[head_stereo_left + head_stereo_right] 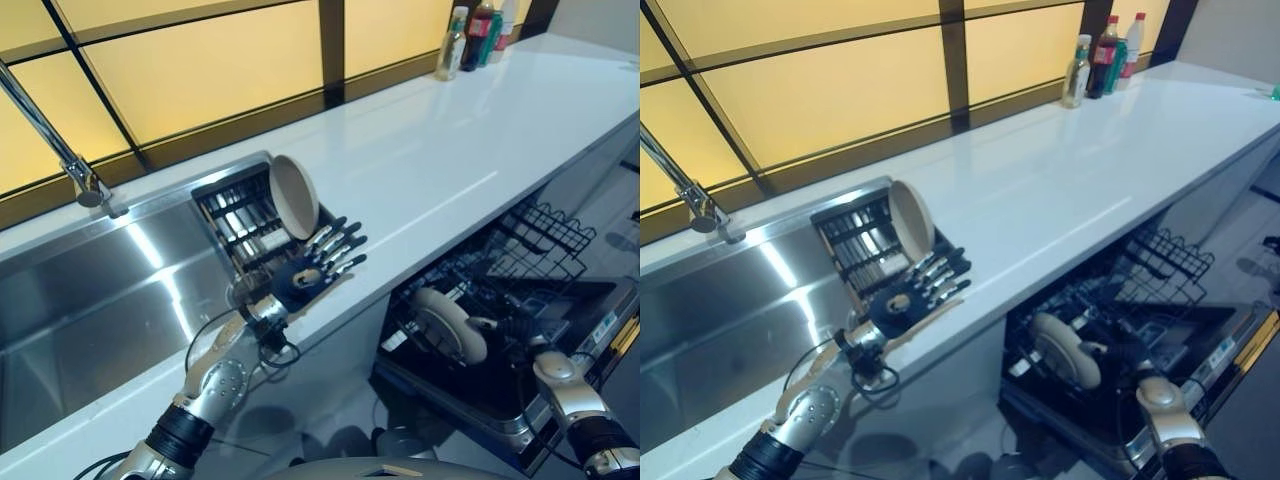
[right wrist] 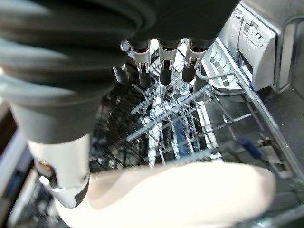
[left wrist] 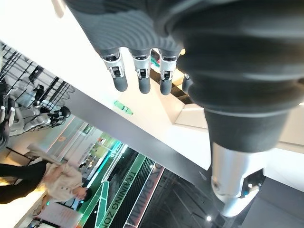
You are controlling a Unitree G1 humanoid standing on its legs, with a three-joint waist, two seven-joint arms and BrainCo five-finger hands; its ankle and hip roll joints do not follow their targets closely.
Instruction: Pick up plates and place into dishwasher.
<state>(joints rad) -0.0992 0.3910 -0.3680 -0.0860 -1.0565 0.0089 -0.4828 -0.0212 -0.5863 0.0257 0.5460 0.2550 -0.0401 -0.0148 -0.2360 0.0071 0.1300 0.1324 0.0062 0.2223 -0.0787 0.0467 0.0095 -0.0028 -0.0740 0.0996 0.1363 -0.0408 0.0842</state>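
Plates sat in two places. One beige plate (image 1: pixel 294 196) stood on edge in the dark drying rack (image 1: pixel 240 222) at the end of the steel sink (image 1: pixel 100 300), leaning against the rack's far side beside the white table (image 1: pixel 450 150). The left robot hand (image 1: pixel 318 268) hovered just in front of that rack over the table's front edge, fingers (image 1: pixel 340 245) straight and spread, holding nothing and not touching the plate; in the left wrist view its dark tips (image 3: pixel 141 84) pointed out into open space.

A second beige plate (image 1: pixel 450 325) stood upright in the lower rack (image 1: pixel 500 300) of the open dishwasher below the table. In the right wrist view the right robot hand (image 2: pixel 164 61) hung over the rack's wire tines, fingers (image 2: pixel 165 73) extended and relaxed, with this plate's pale rim (image 2: pixel 180 194) close under the wrist and the thumb (image 2: pixel 66 190) beside it. Whether the thumb touched the plate could not be told; the fingers were straight and held nothing.

A tap (image 1: pixel 60 140) rose at the back of the sink, and a few bottles (image 1: pixel 475 35) stood at the far corner of the table by the window.
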